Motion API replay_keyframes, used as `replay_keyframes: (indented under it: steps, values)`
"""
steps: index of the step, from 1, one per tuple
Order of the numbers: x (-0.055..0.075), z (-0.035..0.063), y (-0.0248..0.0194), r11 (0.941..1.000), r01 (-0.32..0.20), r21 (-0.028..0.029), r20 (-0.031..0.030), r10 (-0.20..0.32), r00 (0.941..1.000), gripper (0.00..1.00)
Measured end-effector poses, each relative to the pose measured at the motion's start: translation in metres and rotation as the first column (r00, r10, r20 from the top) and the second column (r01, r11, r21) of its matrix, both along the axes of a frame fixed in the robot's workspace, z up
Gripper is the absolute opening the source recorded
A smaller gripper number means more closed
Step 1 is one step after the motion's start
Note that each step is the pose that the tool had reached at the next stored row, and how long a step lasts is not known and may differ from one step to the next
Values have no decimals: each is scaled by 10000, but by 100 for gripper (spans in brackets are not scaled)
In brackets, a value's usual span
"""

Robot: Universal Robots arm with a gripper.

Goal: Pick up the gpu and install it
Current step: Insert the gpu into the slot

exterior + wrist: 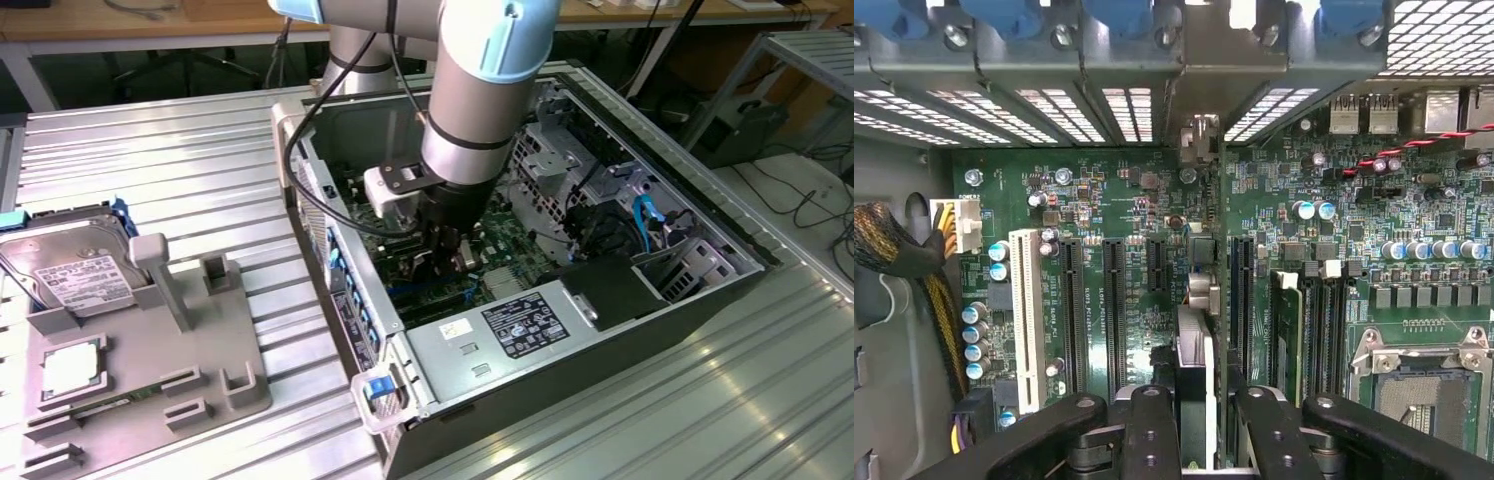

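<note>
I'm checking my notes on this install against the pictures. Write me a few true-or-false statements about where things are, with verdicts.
1. The gripper is down inside the open computer case. True.
2. The gpu is held edge-on between the fingers, above the motherboard. True.
3. The hard drive lies inside the case. False: it sits on the grey holder outside, at the exterior view's left.
4. The processor socket holds a chip. False: it looks empty.

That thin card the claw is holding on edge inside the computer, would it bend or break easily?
The gpu looks like a thin flat board held edge-on in the gripper, so it is probably stiff and light. Standing on its narrow edge above the motherboard, it would likely tip if let go. Its edge is probably delicate.
</note>
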State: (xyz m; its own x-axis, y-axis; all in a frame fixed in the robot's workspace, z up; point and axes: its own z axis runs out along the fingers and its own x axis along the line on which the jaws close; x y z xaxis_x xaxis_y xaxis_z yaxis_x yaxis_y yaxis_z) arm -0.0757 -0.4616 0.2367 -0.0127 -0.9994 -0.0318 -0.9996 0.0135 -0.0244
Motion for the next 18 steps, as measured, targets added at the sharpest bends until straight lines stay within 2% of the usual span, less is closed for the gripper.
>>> replay_keyframes:
  steps: [5,12,13,15,18]
  values:
    - [-17,-86,12,10000,-39,-12,-5,39,10000,28]
    - [-17,-94,15,10000,-36,9,6,36,10000,29]
    - [-17,-57,14,10000,-38,3,19,38,10000,35]
    - [-18,14,13,10000,-38,2,55,38,10000,35]
    - [-17,250,13,10000,-38,-6,136,38,9999,35]
